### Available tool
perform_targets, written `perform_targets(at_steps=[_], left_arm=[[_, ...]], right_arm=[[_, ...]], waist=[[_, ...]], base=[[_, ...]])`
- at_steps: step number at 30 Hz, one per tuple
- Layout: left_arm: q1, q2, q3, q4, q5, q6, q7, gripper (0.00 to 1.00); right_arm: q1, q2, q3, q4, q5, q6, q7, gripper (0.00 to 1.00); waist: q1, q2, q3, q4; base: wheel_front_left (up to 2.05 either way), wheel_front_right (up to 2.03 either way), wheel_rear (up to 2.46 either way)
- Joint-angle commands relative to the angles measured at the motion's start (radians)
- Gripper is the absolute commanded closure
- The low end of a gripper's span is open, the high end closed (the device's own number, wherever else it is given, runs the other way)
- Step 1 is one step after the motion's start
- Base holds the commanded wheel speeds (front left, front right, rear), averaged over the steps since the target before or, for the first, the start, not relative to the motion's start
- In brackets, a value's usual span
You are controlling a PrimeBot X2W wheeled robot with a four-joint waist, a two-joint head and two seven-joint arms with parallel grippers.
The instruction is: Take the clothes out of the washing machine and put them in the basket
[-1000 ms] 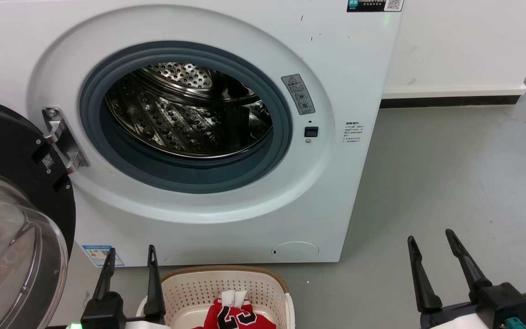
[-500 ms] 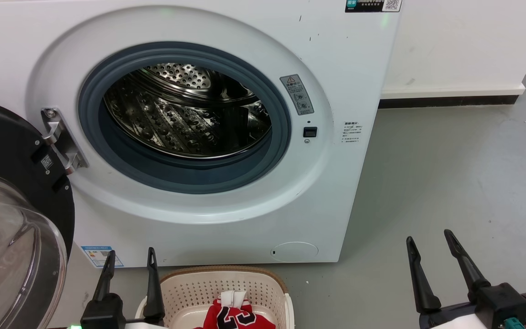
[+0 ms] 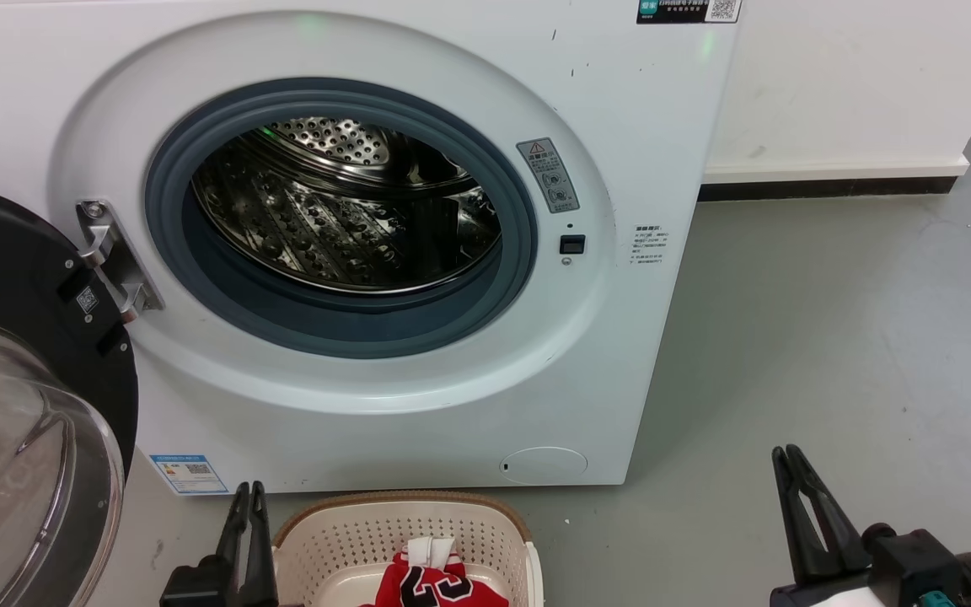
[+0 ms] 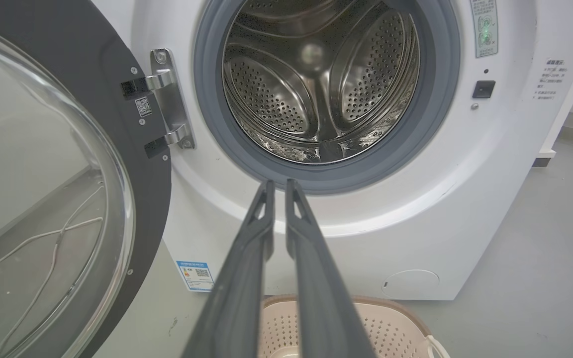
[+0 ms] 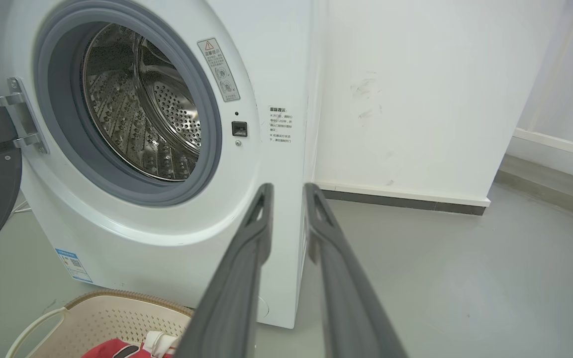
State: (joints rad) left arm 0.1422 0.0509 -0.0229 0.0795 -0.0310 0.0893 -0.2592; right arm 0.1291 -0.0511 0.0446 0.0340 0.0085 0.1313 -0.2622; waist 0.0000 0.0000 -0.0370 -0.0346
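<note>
The red jersey [image 3: 439,583] shows a black, white-edged 23 and lies in the basket [image 3: 401,499], which stands on the floor just in front of the washing machine [image 3: 418,396]. A warning sticker [image 3: 549,174] with a red triangle sits right of the washer's porthole. Its print, the small text block [image 3: 652,244] further right, and the blue-edged label [image 3: 189,474] with a QR code at the washer's lower left are too small to read. The drum [image 3: 342,211] holds no clothes, and the door [image 3: 30,278] hangs open at the washer's left.

Half a second ago both pairs of fingers stood spread. Now the left gripper [image 3: 250,489], in front of the washer, and the right gripper, over bare floor to the washer's right, have drawn nearly together, holding and touching nothing.
</note>
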Motion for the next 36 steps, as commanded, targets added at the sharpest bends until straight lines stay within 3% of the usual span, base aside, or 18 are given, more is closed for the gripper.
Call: perform_targets(at_steps=[1,36], left_arm=[[0.0,0.0,0.001,0.007,-0.004,-0.001,0.002,1.0],[-0.103,0.0,0.055,0.075,-0.627,-0.088,0.15,1.0]], right_arm=[[0.002,0.0,0.0,0.004,0.005,0.0,0.0,1.0],[-0.094,-0.033,-0.019,0.086,0.674,0.0,0.114,1.0]], waist=[[0.0,0.0,0.0,0.0],[0.0,0.0,0.011,0.009]], base=[[0.0,0.0,0.0],[0.0,0.0,0.0]])
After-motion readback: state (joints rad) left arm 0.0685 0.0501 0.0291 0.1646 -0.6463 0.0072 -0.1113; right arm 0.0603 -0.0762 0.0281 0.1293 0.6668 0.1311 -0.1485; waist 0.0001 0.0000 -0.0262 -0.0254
